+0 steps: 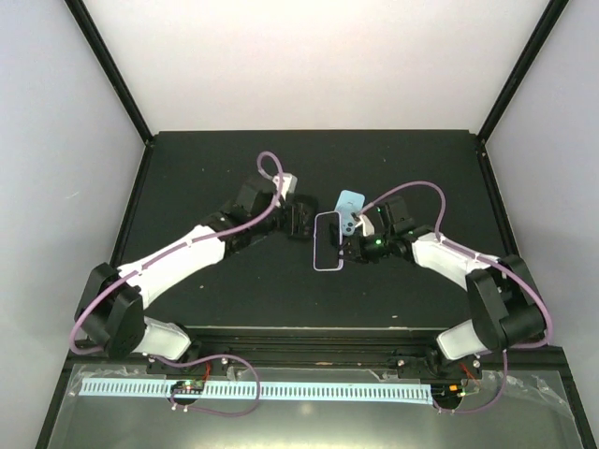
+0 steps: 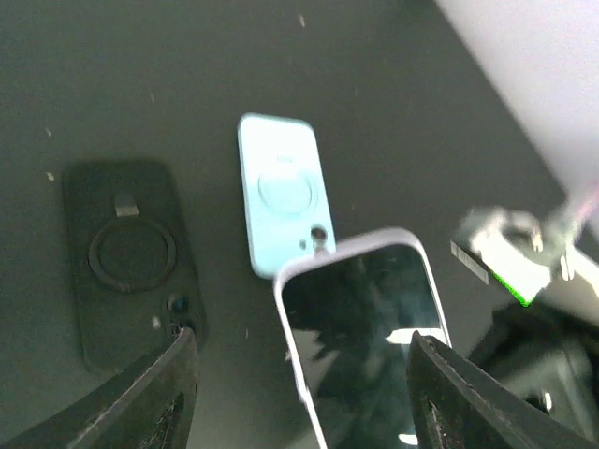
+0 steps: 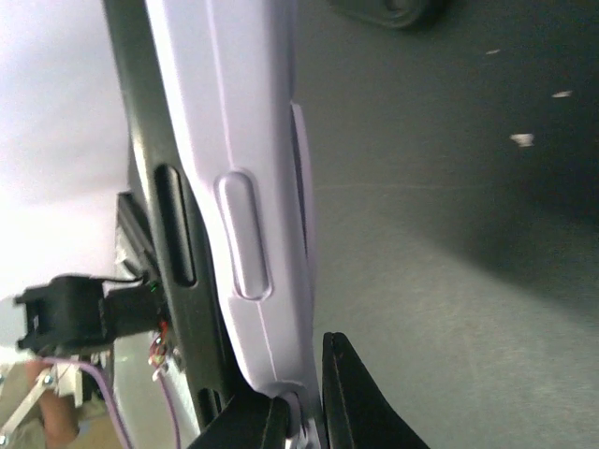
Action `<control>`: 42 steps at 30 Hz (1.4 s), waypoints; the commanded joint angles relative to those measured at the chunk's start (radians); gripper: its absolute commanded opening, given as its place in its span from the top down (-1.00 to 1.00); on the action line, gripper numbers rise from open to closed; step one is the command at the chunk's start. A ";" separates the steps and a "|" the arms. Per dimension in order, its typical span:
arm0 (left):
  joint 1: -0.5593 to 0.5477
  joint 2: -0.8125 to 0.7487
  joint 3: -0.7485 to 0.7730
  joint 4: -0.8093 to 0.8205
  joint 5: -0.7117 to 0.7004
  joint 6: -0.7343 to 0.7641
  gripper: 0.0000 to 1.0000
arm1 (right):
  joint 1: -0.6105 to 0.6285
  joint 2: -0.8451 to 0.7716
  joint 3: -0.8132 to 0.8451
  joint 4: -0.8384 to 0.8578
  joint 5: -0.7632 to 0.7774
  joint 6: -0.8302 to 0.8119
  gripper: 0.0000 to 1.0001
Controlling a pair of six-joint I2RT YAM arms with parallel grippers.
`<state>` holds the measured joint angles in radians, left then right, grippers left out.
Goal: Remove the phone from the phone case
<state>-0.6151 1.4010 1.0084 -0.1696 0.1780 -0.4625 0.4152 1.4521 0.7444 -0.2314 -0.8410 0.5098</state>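
On the dark counter [image 1: 234, 281], the phone [image 1: 328, 245] sits in its lilac phone case [image 3: 243, 187]; the right pincer [image 3: 301, 412], at its 3 o'clock, is clamped on the case's edge; the left pincer [image 2: 301, 344], at 10 o'clock, stands apart, short of the phone; beyond, at 1 o'clock, lies a pale blue case [image 1: 349, 203], with a black case [image 2: 131, 262] beside it.

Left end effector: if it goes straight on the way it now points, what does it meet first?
Probably the phone in its lilac case, which sits ahead of the open fingers; the blue case lies beyond on the table. Depth is unclear.
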 commanded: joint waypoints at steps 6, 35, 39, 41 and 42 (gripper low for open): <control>-0.263 -0.090 -0.163 -0.013 -0.273 0.169 -0.17 | 0.002 0.112 0.004 0.129 0.062 0.148 0.98; -0.545 0.338 -0.007 -0.010 -0.721 0.383 -0.02 | 0.002 0.286 0.035 0.121 0.019 0.208 0.98; -0.545 0.366 -0.001 0.009 -0.736 0.398 -0.07 | 0.002 0.282 0.036 0.124 0.017 0.204 0.98; -0.544 0.382 0.002 0.016 -0.754 0.402 -0.11 | 0.002 0.279 0.033 0.120 0.023 0.195 0.98; -0.545 0.390 0.004 0.019 -0.764 0.405 -0.11 | 0.002 0.278 0.032 0.120 0.023 0.194 0.98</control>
<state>-1.1614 1.7477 0.9691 -0.1841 -0.5095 -0.0856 0.4133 1.7306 0.7551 -0.1402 -0.7937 0.7128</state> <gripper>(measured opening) 0.550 0.081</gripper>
